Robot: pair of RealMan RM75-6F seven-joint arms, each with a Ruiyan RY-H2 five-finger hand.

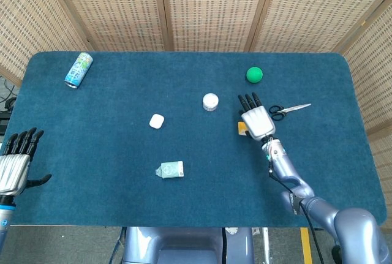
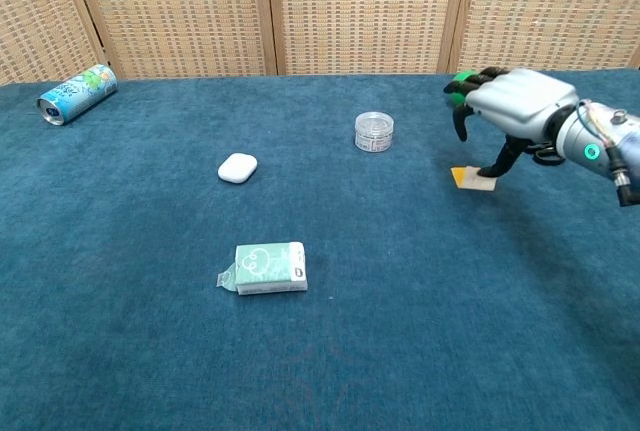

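Observation:
My right hand point(image 1: 257, 120) hangs over the right half of the blue table point(image 1: 110, 147), fingers spread and bent downward. Its thumb tip point(image 2: 489, 169) touches the near edge of a small orange card point(image 2: 468, 179), which lies on the cloth just left of the hand point(image 2: 510, 101); the other fingers are off the card. The same card point(image 1: 242, 128) peeks out at the hand's left side in the head view. My left hand point(image 1: 15, 163) stays above the table's left edge, fingers apart and holding nothing.
A green ball point(image 1: 254, 75) and scissors point(image 1: 289, 110) lie beyond and right of the right hand. A clear white-lidded jar point(image 2: 374, 132), a white case point(image 2: 238, 167), a green tissue pack point(image 2: 268, 268) and a drink can point(image 2: 77, 93) lie further left.

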